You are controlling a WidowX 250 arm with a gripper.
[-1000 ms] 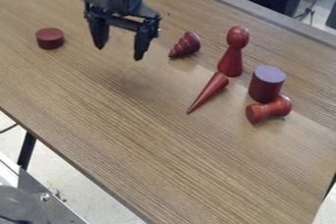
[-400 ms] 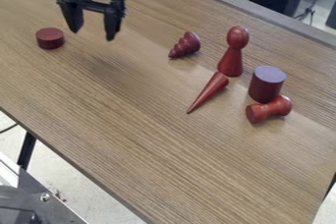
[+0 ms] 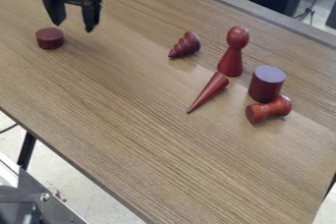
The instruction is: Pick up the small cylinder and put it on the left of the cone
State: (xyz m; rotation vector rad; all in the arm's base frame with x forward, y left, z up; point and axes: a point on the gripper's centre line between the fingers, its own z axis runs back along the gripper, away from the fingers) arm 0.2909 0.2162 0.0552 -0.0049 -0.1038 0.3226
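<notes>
The small cylinder [image 3: 50,38], a low dark red disc, sits upright where it was on the worktop [image 3: 125,115], near its upper-left part in the view, and nothing touches it. What has changed is the pincer [image 3: 74,27]: over the last second it has travelled from above the middle toward the upper left, and it now hangs close by the disc, up and to its right in the view, spread and with nothing between its tips. That reads as the approach to the pick, which still calls for a little more sideways shift, then a descent around the disc. Being so low, the disc could be missed if the tips stop high. Well apart from it, the smooth cone [image 3: 209,92] lies on its side, unmoved, as does the ridged tapering piece [image 3: 185,44]; the smooth one seems the likelier landmark for the placing.
</notes>
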